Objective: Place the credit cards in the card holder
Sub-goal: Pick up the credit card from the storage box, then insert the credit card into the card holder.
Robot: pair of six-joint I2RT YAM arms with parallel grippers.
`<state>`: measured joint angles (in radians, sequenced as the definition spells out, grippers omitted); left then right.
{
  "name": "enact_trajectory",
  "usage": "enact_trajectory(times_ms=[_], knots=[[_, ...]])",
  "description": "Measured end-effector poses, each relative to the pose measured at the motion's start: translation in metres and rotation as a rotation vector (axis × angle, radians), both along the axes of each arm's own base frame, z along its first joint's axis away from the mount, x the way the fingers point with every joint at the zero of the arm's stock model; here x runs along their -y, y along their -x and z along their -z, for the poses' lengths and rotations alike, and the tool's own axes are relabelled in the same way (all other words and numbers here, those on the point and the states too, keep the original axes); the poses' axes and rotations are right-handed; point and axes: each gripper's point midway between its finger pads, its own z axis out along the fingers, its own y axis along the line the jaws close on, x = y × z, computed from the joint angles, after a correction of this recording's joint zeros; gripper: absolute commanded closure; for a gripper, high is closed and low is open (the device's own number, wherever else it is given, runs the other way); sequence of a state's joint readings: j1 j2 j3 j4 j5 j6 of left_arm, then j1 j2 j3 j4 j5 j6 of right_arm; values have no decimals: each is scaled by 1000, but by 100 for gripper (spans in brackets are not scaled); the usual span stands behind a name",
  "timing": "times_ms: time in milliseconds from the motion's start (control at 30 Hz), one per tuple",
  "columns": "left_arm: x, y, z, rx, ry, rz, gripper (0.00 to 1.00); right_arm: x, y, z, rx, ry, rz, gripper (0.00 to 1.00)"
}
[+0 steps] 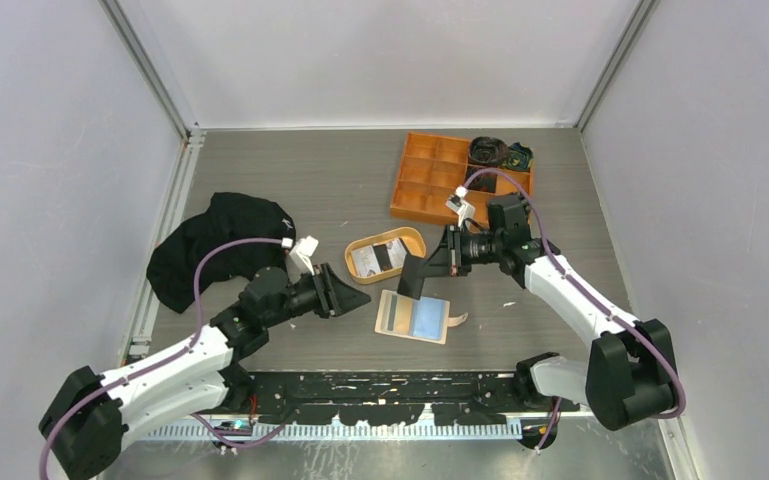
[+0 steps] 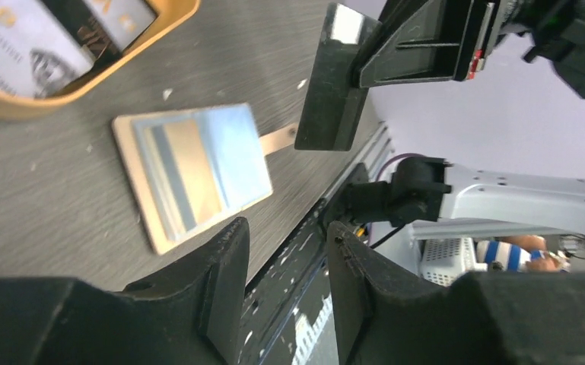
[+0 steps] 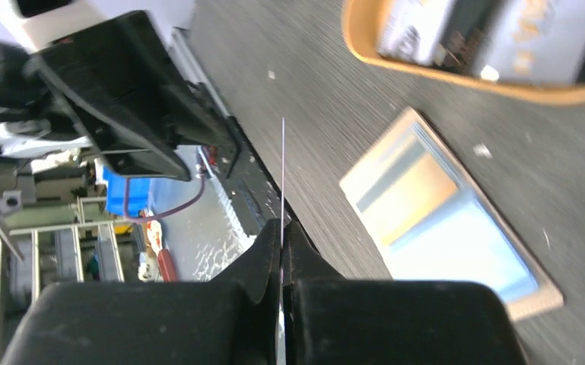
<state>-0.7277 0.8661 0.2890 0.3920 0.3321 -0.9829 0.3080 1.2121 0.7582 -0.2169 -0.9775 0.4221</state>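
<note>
Your right claw (image 1: 428,268) is clamping shut on the dark credit card (image 1: 410,279), holding it on edge over the far edge of the card holder (image 1: 415,317). The holder is lying open and flat near the middle of the counter (image 1: 290,190), just on the near side of the oval tray (image 1: 412,236), with a blue inner panel showing on its right half. Your left claw (image 1: 345,290) is hovering just left of the holder, jaws standing apart with nothing between them.
</note>
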Motion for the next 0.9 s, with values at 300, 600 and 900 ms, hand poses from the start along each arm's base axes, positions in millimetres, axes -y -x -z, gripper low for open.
enact_trajectory(times_ms=[300, 600, 900], knots=[[8, 17, 56, -169, -246, -56, 56, 31, 26, 79, -230, 179, 156, 99], [12, 17, 111, -241, -433, -117, 53, 37, 31, 108, -273, 219, 198, 99], [18, 7, 127, -258, -457, -158, 53, 36, 18, 132, -331, 248, 238, 99]])
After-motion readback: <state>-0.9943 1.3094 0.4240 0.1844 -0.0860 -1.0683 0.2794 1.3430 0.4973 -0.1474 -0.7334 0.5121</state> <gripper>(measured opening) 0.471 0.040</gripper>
